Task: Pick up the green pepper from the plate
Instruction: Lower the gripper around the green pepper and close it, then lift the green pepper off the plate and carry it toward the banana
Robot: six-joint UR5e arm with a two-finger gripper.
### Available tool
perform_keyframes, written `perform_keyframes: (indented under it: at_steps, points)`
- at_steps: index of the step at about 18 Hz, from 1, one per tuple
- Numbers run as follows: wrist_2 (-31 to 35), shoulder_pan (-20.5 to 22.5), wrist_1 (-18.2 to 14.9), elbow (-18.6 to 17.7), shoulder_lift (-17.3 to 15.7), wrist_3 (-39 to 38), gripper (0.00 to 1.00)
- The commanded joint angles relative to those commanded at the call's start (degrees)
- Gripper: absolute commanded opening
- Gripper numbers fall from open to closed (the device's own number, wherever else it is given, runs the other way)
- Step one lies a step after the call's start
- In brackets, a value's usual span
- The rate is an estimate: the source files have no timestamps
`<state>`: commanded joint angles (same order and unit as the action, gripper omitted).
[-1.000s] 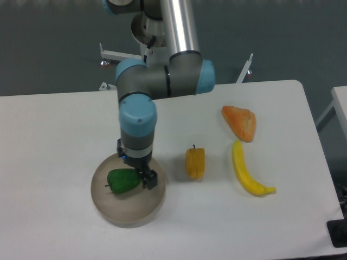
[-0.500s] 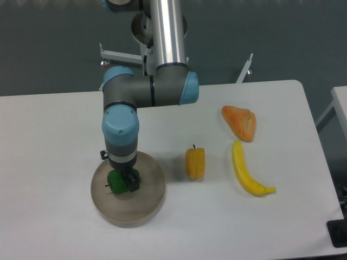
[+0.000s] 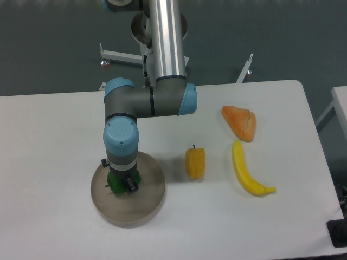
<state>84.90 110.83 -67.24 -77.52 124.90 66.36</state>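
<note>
The green pepper [image 3: 115, 181] lies on the left half of the round grey-beige plate [image 3: 149, 187], near the table's front left. Most of it is hidden under my gripper [image 3: 121, 184], which points straight down over it. The gripper is open, its dark fingers down at either side of the pepper. One fingertip [image 3: 131, 186] shows at the pepper's right side. Large patches of green show around the fingers, and the pepper still rests on the plate.
A yellow-orange pepper [image 3: 195, 162] stands right of the plate. A banana [image 3: 247, 172] lies further right, with an orange wedge-shaped piece [image 3: 241, 122] behind it. The arm's elbow [image 3: 152, 100] hangs high up behind the plate.
The gripper moved left from the pepper's right end to directly over it, then sank lower around it. The pepper has stayed on the plate.
</note>
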Motion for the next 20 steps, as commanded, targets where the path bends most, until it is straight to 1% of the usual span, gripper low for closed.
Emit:
perform_keyframes:
  at_steps: [3,6,7,8,9,10,11,12,13,17,19,20]
  points:
    - [0.62,0.79,-0.79,1.32,-2.02,-0.70,0.04]
    - [1.76,4.12,-0.88,0.62,-6.41,-2.02,0.03]
    - [1.50,6.39,-2.27,0.53,-8.16,-2.11,0.03]
    - [1.50,7.46,-4.29,0.96,-8.96,-2.02,0.03]
    - [1.67,9.21,-7.18,1.23,-10.01,-1.24,0.07]
    - [1.67,11.75,-8.77,1.23,-10.98,-1.23,0.11]
    - [1.67,13.00,-10.01,1.32,-11.34,-1.23,0.10]
    - [1.76,15.18,-10.72,1.06,-11.86,-1.14,0.10]
    - [1.41,17.64,-10.72,0.36,-12.22,-1.06,0.11]
    - [1.67,23.98,-11.51,0.26,-10.64,-0.62,0.11]
    - [1.67,26.27,-11.43,0.44,-9.94,2.00,0.11]
    - [1.67,27.50,-11.43,0.62,-9.76,5.15,0.10]
